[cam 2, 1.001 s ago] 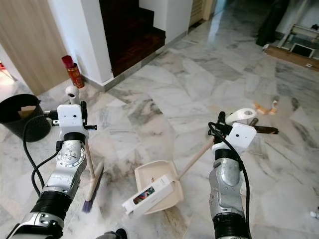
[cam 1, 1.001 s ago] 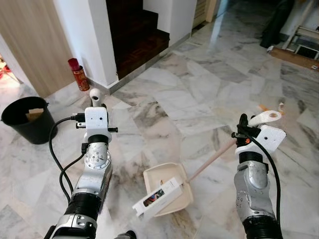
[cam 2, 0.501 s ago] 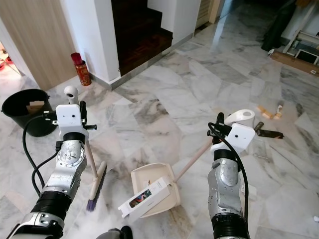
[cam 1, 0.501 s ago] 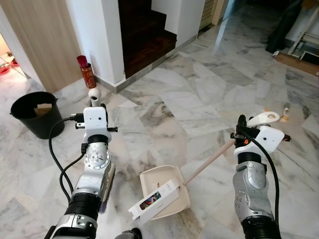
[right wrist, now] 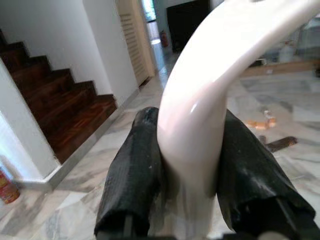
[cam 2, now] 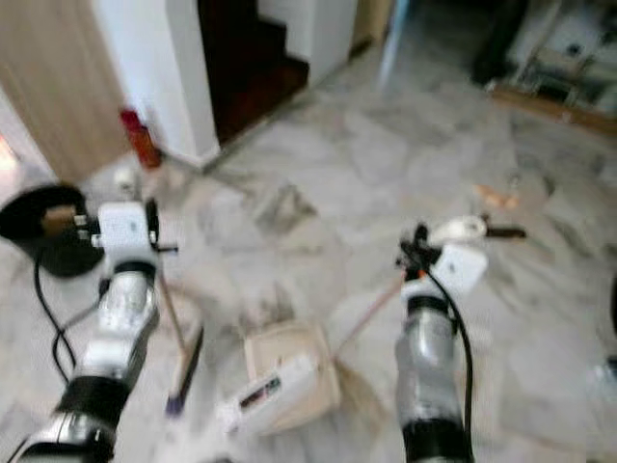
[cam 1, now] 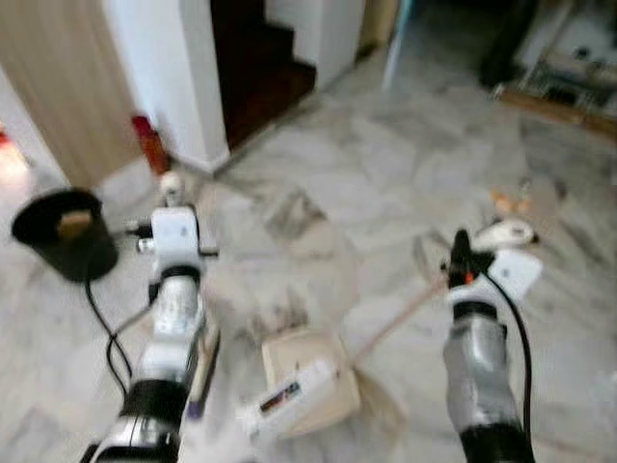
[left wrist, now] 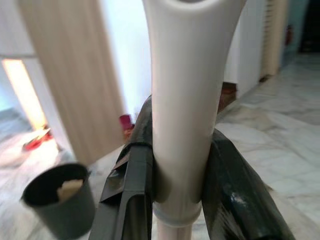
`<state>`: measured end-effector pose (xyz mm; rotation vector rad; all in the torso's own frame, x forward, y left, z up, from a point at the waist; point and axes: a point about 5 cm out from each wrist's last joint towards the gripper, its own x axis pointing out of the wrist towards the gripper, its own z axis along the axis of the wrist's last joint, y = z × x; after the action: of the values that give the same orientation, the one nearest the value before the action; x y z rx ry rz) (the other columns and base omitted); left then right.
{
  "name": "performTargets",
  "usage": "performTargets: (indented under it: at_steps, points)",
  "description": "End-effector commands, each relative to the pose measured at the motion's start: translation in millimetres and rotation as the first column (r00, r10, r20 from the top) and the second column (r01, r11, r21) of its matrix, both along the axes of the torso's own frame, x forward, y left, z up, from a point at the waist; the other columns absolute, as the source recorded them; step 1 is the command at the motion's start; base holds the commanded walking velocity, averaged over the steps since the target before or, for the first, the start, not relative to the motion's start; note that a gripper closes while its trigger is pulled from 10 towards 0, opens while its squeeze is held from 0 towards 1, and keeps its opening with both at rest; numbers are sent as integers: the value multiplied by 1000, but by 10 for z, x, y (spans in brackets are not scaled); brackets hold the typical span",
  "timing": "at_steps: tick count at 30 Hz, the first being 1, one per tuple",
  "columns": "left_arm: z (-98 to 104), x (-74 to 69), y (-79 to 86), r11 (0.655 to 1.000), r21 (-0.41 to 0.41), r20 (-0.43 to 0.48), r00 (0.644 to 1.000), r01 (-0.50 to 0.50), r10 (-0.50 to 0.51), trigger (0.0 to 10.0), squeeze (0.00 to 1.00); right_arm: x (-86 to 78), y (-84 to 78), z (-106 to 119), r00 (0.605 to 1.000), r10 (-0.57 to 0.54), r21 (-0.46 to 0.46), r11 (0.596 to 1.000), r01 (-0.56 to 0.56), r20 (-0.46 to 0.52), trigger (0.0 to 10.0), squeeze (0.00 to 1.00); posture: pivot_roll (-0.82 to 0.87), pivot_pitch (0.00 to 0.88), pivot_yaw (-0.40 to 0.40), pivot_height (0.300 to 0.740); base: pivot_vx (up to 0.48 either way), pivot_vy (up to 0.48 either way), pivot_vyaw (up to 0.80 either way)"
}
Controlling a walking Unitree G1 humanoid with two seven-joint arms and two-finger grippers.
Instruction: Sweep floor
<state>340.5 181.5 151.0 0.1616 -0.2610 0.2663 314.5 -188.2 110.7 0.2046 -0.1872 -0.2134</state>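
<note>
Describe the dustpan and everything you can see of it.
The dustpan is cream plastic, lying flat on the marble floor between the two arms. A long pale handle rises from its rear corner up to the right pincer, whose black fingers are shut on its white grip. A white box with a printed side rests across its front edge. The head views are blurred, so finer detail is lost.

Both end effectors [left wrist: 177,200] [right wrist: 192,185] clamped, arms forward.

A home's hallway: grey-veined marble floor [cam 1: 318,183], dark wooden stairs [right wrist: 55,115] beside a white wall [cam 1: 154,68], a wood-panelled door [left wrist: 65,75] and a black bin [cam 1: 63,236] standing near it.
</note>
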Motion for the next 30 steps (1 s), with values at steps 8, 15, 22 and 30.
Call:
performTargets:
  at_steps: [8, 15, 22, 30]
  points:
    - [147, 13, -37, 999, 31, 51, 999, 10, -12, 10000, 0, 13, -34, 70, 999, -25, 31, 999, 24, 37, 10000, 0, -38, 117, -6, 740, 0, 334, -684]
    - [159, 12, -27, 999, 36, 53, 999, 6, -8, 10000, 0, 14, -22, 72, 999, -25, 32, 999, 24, 42, 10000, 0, -34, 123, -2, 740, 0, 333, -66]
    - [166, 9, -22, 999, 36, 52, 999, 4, -6, 10000, 0, 10, -14, 84, 999, -23, -6, 1000, 23, 48, 10000, 0, -28, 124, -1, 740, 0, 334, 0]
    - [169, 7, -21, 999, 37, 52, 999, 0, -2, 10000, 0, 7, 1, 94, 998, -15, 0, 1000, 15, 59, 10000, 0, -24, 122, -3, 740, 0, 333, 637]
